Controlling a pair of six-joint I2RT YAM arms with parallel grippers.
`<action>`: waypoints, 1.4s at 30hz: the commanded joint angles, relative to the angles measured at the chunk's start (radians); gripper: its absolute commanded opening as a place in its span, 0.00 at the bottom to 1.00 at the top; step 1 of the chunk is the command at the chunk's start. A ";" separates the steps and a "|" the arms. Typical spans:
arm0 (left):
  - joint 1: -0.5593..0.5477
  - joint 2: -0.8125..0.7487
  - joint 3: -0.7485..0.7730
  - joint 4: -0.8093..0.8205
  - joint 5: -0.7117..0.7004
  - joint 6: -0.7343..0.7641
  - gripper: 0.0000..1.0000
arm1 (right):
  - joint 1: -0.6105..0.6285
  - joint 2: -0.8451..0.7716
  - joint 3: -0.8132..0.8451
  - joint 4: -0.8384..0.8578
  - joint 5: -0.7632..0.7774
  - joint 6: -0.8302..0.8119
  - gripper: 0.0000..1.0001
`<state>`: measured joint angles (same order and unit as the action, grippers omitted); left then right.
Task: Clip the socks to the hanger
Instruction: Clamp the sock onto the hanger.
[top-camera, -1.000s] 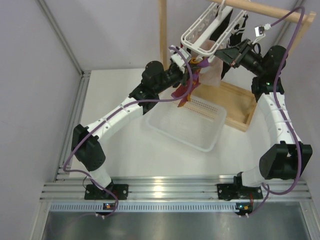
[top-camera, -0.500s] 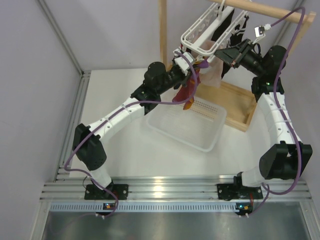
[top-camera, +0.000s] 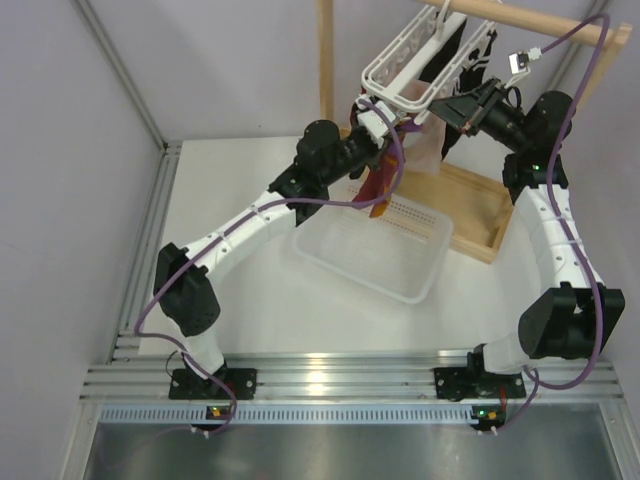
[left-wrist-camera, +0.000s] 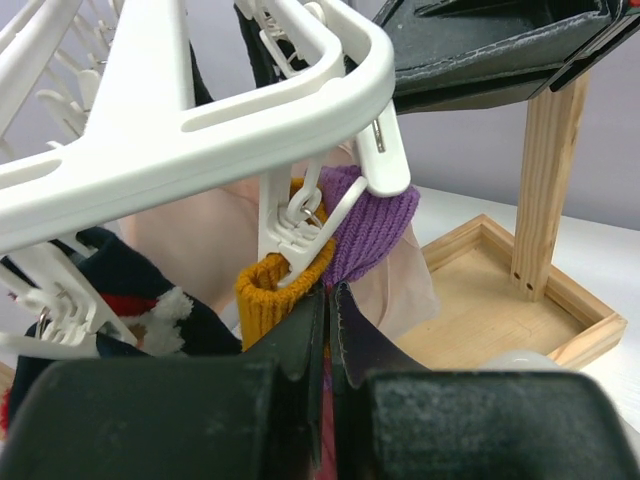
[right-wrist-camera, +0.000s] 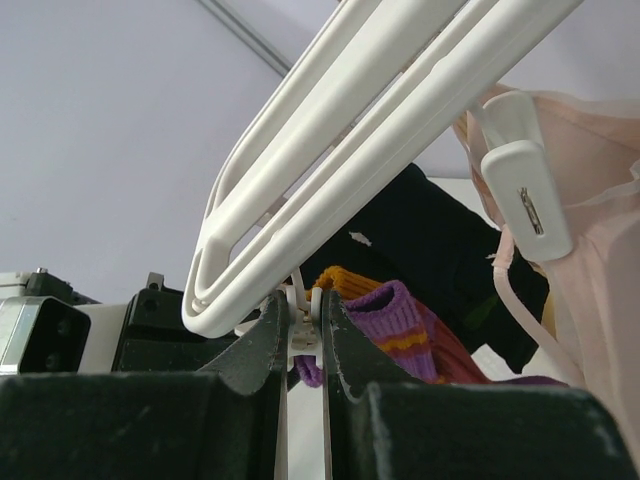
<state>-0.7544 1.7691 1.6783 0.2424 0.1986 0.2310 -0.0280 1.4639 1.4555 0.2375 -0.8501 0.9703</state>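
left fingers (left-wrist-camera: 327, 305): pinched nearly shut on the purple sock (left-wrist-camera: 368, 225), whose orange cuff (left-wrist-camera: 272, 292) stood just above the tips, touching a peg (left-wrist-camera: 300, 225).
right fingers (right-wrist-camera: 300, 305): closed tight on a white peg under the hanger (right-wrist-camera: 350, 170), directly above them; whether it was the same peg was unclear.
step in hand: judged to be feeding the cuff into a corner peg.
doing it well: squeeze the peg's tail so its mouth gapes, lift the cuff straight up and deep into it, and release the peg before the sock; the hanger hung free, so go slowly.
already hung: a navy sock (left-wrist-camera: 130, 300) left of the left fingers.
tabletop (top-camera: 250, 290): white, well below both fingers, carrying a white basket (top-camera: 330, 262) and a wooden tray (top-camera: 478, 235).
room: plain pale walls; a wooden post (top-camera: 325, 60) behind.
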 joint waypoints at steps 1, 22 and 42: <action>-0.019 0.010 0.069 0.003 -0.021 0.016 0.00 | 0.008 -0.011 0.040 0.029 0.040 -0.012 0.00; -0.030 0.026 0.116 0.008 -0.024 -0.018 0.00 | 0.013 -0.016 0.066 -0.026 0.039 -0.096 0.37; -0.031 -0.230 -0.080 -0.196 -0.018 -0.108 0.78 | 0.005 -0.145 -0.012 -0.171 0.031 -0.214 0.83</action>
<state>-0.7811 1.6547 1.6325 0.0898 0.1814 0.1745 -0.0208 1.3994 1.4582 0.0738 -0.8158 0.8036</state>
